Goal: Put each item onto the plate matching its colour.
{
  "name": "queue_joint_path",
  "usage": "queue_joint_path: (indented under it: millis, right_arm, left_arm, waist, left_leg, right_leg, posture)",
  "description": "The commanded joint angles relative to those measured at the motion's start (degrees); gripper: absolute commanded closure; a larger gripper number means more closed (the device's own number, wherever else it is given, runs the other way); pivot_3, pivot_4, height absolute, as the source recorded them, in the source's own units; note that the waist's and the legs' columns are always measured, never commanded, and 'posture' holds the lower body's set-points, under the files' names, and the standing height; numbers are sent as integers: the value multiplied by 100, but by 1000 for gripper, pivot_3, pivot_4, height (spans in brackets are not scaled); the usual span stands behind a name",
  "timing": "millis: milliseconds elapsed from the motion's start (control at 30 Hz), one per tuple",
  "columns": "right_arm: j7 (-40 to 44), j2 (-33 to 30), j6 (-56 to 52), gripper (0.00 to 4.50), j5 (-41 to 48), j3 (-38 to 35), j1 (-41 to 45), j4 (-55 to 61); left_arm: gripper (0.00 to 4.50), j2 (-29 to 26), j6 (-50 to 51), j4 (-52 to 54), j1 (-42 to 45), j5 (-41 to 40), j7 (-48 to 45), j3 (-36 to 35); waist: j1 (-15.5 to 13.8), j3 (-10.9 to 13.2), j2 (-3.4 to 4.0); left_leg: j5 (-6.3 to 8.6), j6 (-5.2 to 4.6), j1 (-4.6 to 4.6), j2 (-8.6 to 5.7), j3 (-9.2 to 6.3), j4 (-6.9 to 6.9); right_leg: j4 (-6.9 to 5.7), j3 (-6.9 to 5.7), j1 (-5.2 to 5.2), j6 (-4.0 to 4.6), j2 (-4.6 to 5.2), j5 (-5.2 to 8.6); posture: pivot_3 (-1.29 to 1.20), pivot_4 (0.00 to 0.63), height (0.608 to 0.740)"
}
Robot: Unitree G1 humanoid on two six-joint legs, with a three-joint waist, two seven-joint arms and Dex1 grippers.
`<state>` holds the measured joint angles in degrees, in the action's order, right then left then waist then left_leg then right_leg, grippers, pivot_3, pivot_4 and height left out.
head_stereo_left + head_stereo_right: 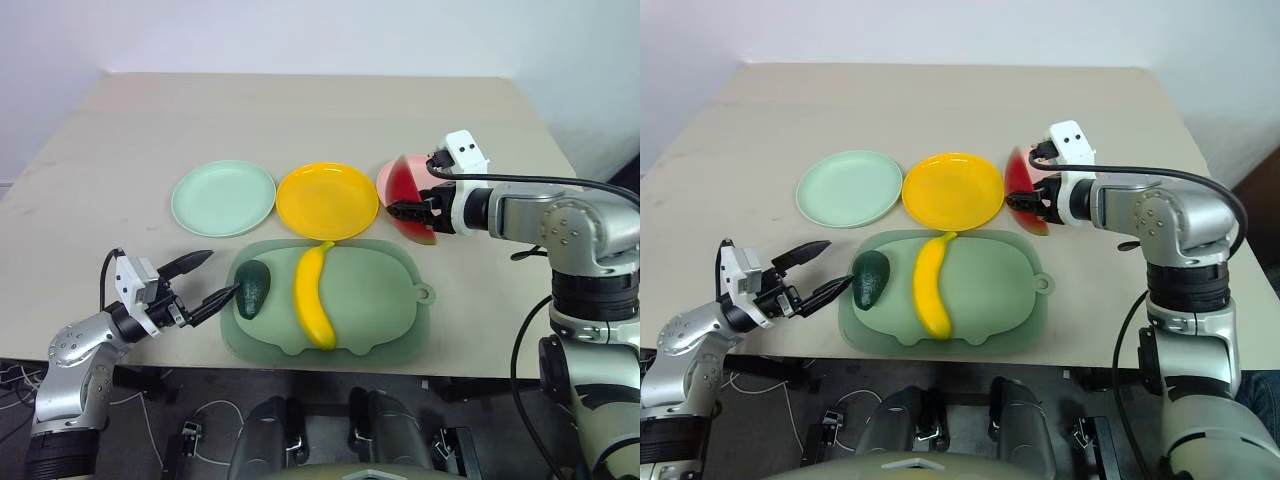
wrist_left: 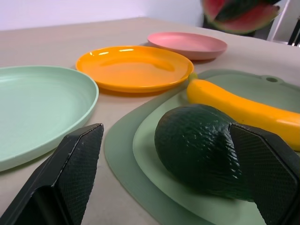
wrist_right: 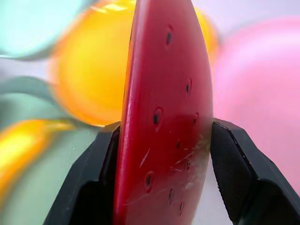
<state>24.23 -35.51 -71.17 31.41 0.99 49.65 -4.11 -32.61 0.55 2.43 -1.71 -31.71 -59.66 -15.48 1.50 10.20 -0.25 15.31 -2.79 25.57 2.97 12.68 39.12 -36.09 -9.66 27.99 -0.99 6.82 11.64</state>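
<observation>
The right tool is clamped on the red toy watermelon wedge with green rind, held above the round pink plastic plate at the right end of the row. The left tool, fingers apart, sits beside the dark green toy avocado, which lies with the long yellow toy banana on the pale green pig-shaped tray near the bench's front edge. Beyond the tray lie the mint green plate and the yellow plate.
</observation>
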Motion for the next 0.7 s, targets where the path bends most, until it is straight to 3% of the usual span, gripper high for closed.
queue_joint_path:
  millis: [33,133,333,533,700]
  right_arm:
    - [164,144,1482,2082,-879,273,657,-1833]
    - [304,344,2223,2082,-1264,306,1076,-3099]
    - [477,664,3057,2082,-1743,201,1653,-4554]
    - [644,821,3417,133,-2086,211,1813,-4932]
    - [848,643,3123,56,-2172,136,1844,-4625]
  left_arm:
    - [0,20,-116,383,-112,-20,154,-160]
    - [0,43,-107,522,-233,-41,233,-181]
    - [0,-2,-120,653,-492,-75,276,-336]
    - [0,-34,-62,883,-747,-118,359,-498]
    - [0,-49,32,1089,-856,-137,454,-552]
  waist:
    - [66,1,1]
    - [111,2,2]
    - [134,4,6]
    - [142,4,6]
    - [123,4,7]
  left_leg:
    - [-2,2,1,0,4,0]
    - [-7,9,-2,1,6,1]
    - [-10,12,3,6,14,0]
    - [-10,13,1,6,15,2]
    - [-10,13,2,6,15,4]
  right_leg:
    - [-6,2,4,-5,0,-3]
    - [-13,2,4,-13,-3,-7]
    - [-31,4,23,-18,-5,-7]
    - [-33,8,23,-17,-1,-7]
    - [-34,9,24,-16,0,-7]
  posture:
    - [0,150,696]
    - [0,150,696]
    - [0,150,696]
    - [0,150,696]
    - [0,150,696]
